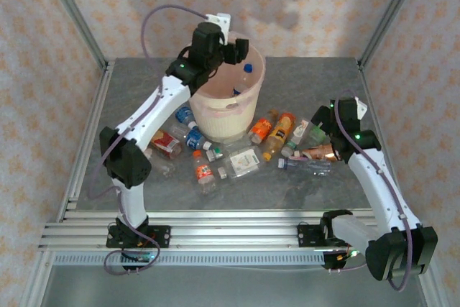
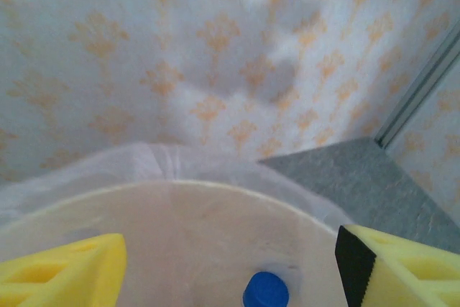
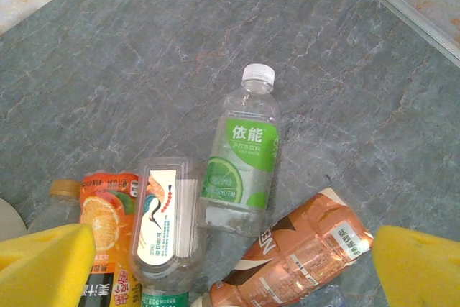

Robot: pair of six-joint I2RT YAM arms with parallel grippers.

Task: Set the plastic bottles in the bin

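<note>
The cream bin [image 1: 223,116] with its translucent liner stands at mid-table. My left gripper [image 1: 237,49] hangs open over its mouth. In the left wrist view the gripper [image 2: 230,264] has yellow fingers [image 2: 65,267] spread wide above the bin's inner wall [image 2: 180,228]. A blue-capped bottle [image 2: 266,291] sits below them, touching neither finger. Several plastic bottles lie around the bin's front, among them an orange one [image 1: 284,131]. My right gripper [image 1: 321,126] is open above a green-labelled bottle [image 3: 244,152], a clear white-labelled one [image 3: 162,221] and a brown one [image 3: 309,257].
More bottles lie to the left of the bin, one with a red label [image 1: 165,143] and one with a red cap [image 1: 203,172]. Metal frame posts [image 1: 79,19] and patterned walls enclose the grey table [image 1: 309,77]. Bare tabletop stretches behind and right of the bin.
</note>
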